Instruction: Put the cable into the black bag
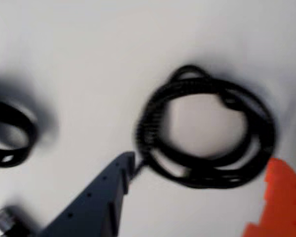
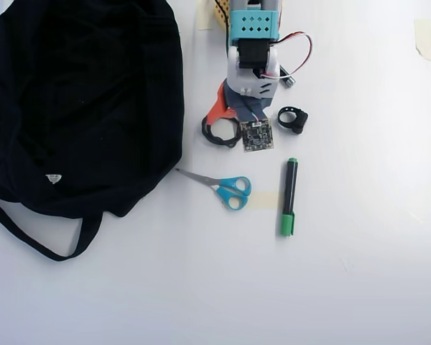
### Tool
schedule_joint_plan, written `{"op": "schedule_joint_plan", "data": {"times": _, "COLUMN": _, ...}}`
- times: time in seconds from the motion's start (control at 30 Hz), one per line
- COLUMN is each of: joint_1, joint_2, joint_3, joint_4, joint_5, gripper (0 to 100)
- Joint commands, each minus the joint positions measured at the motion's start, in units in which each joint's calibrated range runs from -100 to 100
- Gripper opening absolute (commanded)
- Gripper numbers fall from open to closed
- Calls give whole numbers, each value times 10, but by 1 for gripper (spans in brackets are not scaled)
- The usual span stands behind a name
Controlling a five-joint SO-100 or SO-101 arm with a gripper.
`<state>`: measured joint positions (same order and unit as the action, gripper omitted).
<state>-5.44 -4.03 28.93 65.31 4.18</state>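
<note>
The cable [image 1: 207, 126] is a loose black coil on the white table, blurred in the wrist view. My gripper [image 1: 201, 165] is open just above it. The dark blue finger [image 1: 108, 192] is at the coil's lower left and the orange finger [image 1: 281, 202] at its lower right, and neither grips it. A small silvery piece [image 1: 1, 221] at the bottom left is a separate object. In the overhead view the cable [image 2: 214, 134] shows partly under the gripper [image 2: 230, 123]. The black bag [image 2: 86, 100] lies at the left with its strap trailing down, apart from the cable.
A small black ring-shaped clip [image 1: 10, 136] lies left of the coil in the wrist view and right of the arm in the overhead view [image 2: 293, 118]. Blue-handled scissors [image 2: 226, 188] and a green marker [image 2: 289, 195] lie below the arm. Tape pieces mark the table.
</note>
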Motion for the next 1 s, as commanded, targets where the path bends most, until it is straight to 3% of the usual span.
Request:
{"op": "schedule_joint_plan", "data": {"times": 0.0, "joint_1": -26, "joint_2": -13, "joint_3": 4, "joint_4": -5, "joint_5": -23, "gripper": 33}}
{"op": "schedule_joint_plan", "data": {"times": 0.23, "joint_1": -48, "joint_2": -13, "joint_3": 25, "joint_4": -11, "joint_5": -43, "gripper": 34}}
{"op": "schedule_joint_plan", "data": {"times": 0.5, "joint_1": -36, "joint_2": -12, "joint_3": 86, "joint_4": -89, "joint_5": -43, "gripper": 33}}
{"op": "schedule_joint_plan", "data": {"times": 0.97, "joint_1": -3, "joint_2": 33, "joint_3": 99, "joint_4": -131, "joint_5": -10, "gripper": 33}}
